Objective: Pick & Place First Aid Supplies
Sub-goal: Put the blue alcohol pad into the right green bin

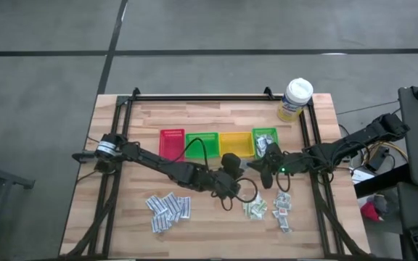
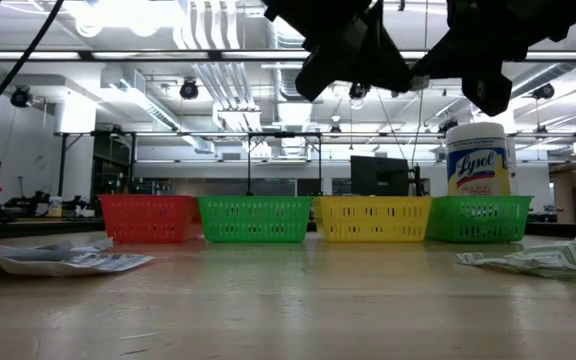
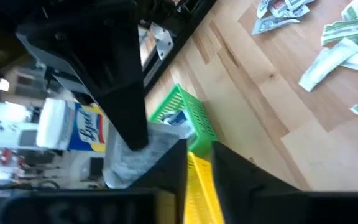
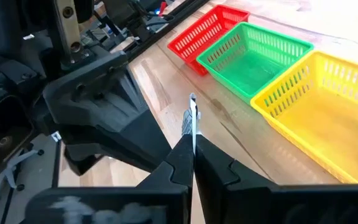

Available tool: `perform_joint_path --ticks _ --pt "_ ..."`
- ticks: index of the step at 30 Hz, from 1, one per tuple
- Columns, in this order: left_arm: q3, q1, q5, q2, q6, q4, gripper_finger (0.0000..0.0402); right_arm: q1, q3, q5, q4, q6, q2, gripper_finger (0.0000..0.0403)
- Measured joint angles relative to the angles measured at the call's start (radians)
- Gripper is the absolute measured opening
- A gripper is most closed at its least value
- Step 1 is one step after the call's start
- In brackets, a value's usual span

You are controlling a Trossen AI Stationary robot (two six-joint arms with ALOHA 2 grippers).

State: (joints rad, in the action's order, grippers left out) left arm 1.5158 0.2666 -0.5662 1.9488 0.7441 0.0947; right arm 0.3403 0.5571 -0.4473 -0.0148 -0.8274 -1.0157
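Observation:
My two grippers meet in mid-air in front of the yellow bin [image 1: 236, 143]. My right gripper [image 4: 192, 146] is shut on a thin grey-silver sachet [image 3: 138, 158]. My left gripper [image 3: 199, 149] faces it with its fingers apart; the sachet stands beside one of them, not between them. On the table near the front lie piles of first aid supplies: white-blue sachets [image 1: 167, 209], pale green ones [image 1: 255, 209] and white-red ones [image 1: 283, 210]. My right gripper pinches the grey-silver sachet flat between its two fingers. The sachet's free edge [image 4: 192, 118] sticks out beyond the fingertips, and the sachet is lifted clear of the table. My left gripper: I cannot tell whether its finger [image 3: 173, 165] touches the sachet.
A row of bins stands across the middle of the table: red [image 1: 172, 143], green [image 1: 201, 143], yellow, and a second green one [image 1: 265, 138] with some sachets in it. A yellow wipes tub [image 1: 294, 99] stands at the far right corner. A dark frame runs round the tabletop.

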Motion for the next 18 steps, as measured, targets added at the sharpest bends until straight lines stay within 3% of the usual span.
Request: perform_joint_path --ticks 6,9,12,18 --pt "0.000 0.004 -0.001 0.000 -0.243 0.175 0.0145 -0.005 0.000 -0.030 -0.068 -0.021 0.001 0.0008" --pt "0.000 0.005 0.017 0.000 -0.403 0.319 0.0150 -0.017 0.000 -0.050 -0.130 -0.042 0.001 0.0008" --pt "-0.019 0.006 0.098 -0.001 -0.543 0.427 0.0151 -0.039 0.000 -0.071 -0.203 -0.070 0.001 0.0008" --pt "-0.123 0.010 0.169 -0.003 -0.670 0.451 0.0151 -0.110 0.000 -0.080 -0.324 -0.102 0.003 0.0008"
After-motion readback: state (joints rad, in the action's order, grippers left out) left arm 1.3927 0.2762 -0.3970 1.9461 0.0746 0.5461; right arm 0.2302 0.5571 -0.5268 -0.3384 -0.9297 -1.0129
